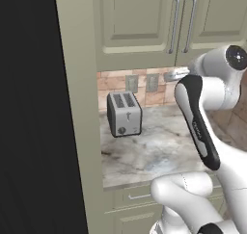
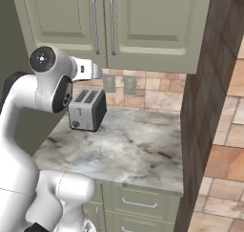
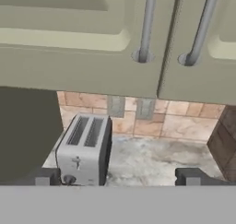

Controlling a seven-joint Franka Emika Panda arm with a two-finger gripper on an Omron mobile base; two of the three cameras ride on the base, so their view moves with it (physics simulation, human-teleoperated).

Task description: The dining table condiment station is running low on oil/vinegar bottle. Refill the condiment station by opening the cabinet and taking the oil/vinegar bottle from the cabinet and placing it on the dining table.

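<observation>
Marble counter point(image 2: 128, 150) with grey-brown veining fills a kitchen nook, backed by tan brick tile and two grey wall outlets point(image 2: 129, 85). On it stands a silver two-slot toaster point(image 1: 124, 113), close to the back wall; no brand name or writing can be read on it or anywhere else. Above hangs the sage-green cabinet point(image 2: 143, 21), both raised-panel doors closed, their two long silver bar handles point(image 3: 146, 25) side by side at the seam. Green drawer fronts point(image 2: 138, 202) sit under the counter.

In the hand view the gripper point(image 3: 117, 178) has its two dark fingertips point(image 3: 189, 176) spread wide apart with nothing between them. The cabinet's handles lie above and ahead of the jaws, well apart from them, with the toaster low beside the left tip. The white arm point(image 1: 212, 88) reaches up toward the cabinet's underside.
</observation>
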